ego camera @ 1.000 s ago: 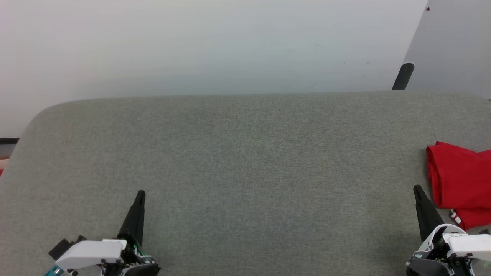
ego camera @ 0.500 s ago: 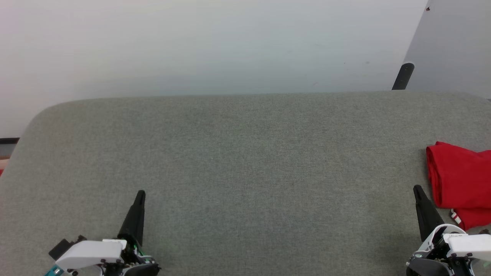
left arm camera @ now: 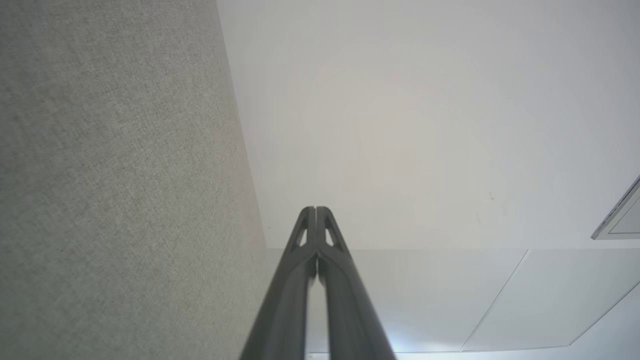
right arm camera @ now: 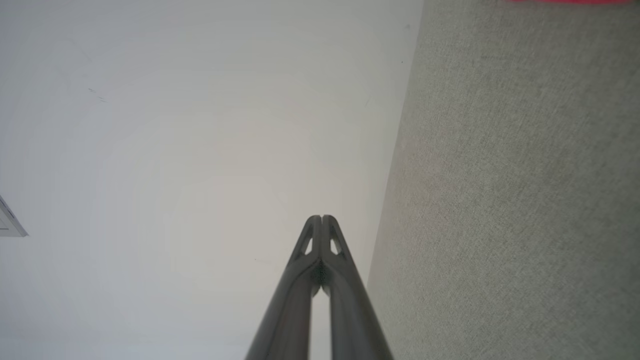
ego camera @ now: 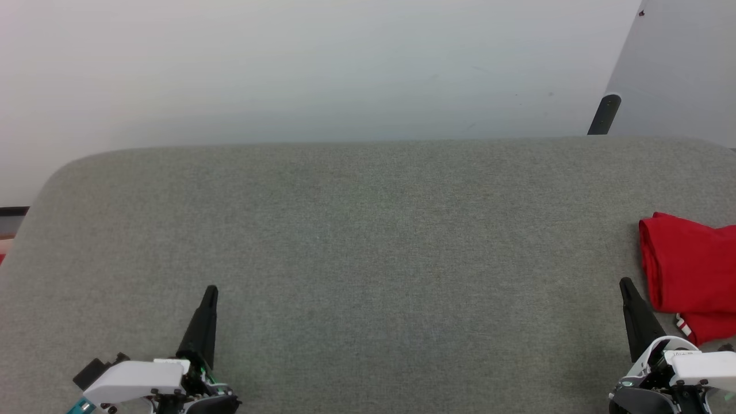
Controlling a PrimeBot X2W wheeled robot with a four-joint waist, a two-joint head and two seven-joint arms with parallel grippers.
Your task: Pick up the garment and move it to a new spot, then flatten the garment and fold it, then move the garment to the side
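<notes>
At the near left, the left gripper (ego camera: 210,292) sits low over the grey fabric surface (ego camera: 368,230), fingers pressed together on nothing, apparently parked. At the near right, the right gripper (ego camera: 624,284) is likewise closed and empty, just beside the red garment (ego camera: 684,270). The garment lies folded at the right edge, seemingly set aside. The picture's edge crops its right part, so how neat the fold is can't be judged.
</notes>
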